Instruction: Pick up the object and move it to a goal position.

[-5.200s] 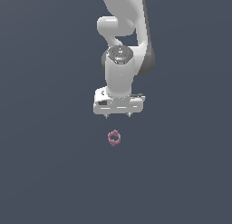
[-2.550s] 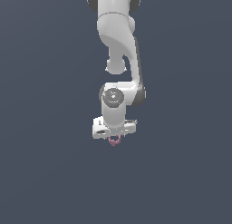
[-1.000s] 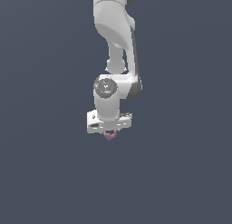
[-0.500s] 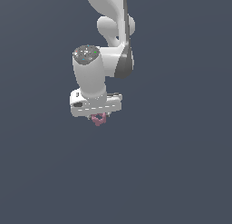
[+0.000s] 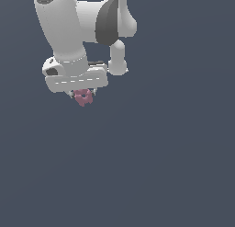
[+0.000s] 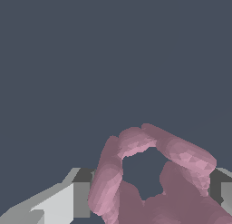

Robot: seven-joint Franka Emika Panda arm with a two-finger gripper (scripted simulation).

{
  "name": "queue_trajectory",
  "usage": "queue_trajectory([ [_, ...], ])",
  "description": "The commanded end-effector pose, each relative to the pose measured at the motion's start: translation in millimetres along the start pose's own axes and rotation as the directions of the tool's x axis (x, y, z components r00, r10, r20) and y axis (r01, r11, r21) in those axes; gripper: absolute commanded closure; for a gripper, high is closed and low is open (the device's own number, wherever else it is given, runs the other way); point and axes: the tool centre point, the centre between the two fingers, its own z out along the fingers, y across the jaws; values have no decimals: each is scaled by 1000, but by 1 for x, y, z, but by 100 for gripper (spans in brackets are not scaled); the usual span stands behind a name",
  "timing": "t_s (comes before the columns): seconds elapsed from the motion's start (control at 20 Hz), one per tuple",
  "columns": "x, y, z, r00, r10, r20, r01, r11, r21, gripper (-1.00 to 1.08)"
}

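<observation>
I see my arm [image 5: 78, 24] filling the upper left of the exterior frame, its thick white link running down and slightly rightward from the top edge, with a dark grey joint section at the top centre. The wide white hand body sits below it, tilted a little, at left of centre. My gripper [image 5: 83, 95] points downward beneath it, fingers drawn in and clamped on the object [image 5: 83, 98]. In the wrist view, the grey fingers [image 6: 81, 196] flank that pink piece.
</observation>
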Motion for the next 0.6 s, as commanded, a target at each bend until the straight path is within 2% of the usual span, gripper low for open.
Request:
queue_trajectory([
  [0.0,-12,12,-27,1000,0,0,0,1000,1,108],
  [0.55,-54,64,-137,1000,0,1,0,1000,0,108],
])
